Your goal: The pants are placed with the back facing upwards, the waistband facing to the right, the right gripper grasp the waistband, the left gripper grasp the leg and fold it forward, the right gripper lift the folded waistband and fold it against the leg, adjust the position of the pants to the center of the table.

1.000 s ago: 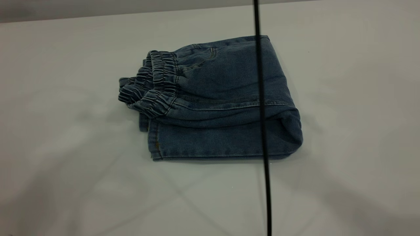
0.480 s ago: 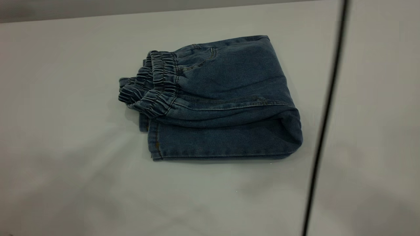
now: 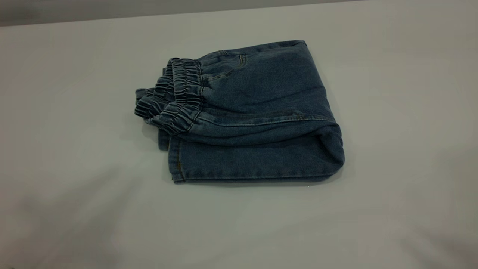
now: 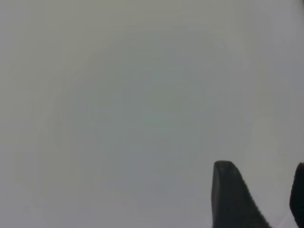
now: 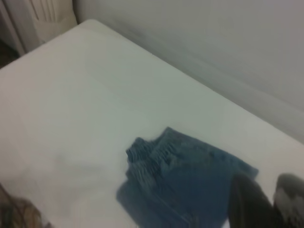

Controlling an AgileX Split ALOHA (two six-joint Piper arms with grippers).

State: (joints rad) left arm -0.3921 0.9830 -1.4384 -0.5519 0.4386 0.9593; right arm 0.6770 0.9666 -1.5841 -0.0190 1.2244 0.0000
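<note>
The pants [image 3: 254,112] lie folded into a compact blue denim bundle on the white table [image 3: 74,112], a little behind its middle. The gathered waistband [image 3: 175,97] rests on top at the bundle's left end, over a leg layer whose stitched hem [image 3: 179,164] shows at the near left. Neither gripper appears in the exterior view. My right gripper [image 5: 271,197] hangs high above the table, nearly closed, with the pants [image 5: 190,180] and waistband [image 5: 147,154] far below. My left gripper [image 4: 263,190] is open over bare table [image 4: 118,95].
The table's far edge [image 3: 149,15] runs along the back, with a grey wall behind it. In the right wrist view a white ribbed fixture [image 5: 47,14] stands beyond a table corner. Wide bare tabletop surrounds the bundle.
A thin black cable that crossed the exterior view swept to the right and is now gone from it. The folded pants have not moved.
</note>
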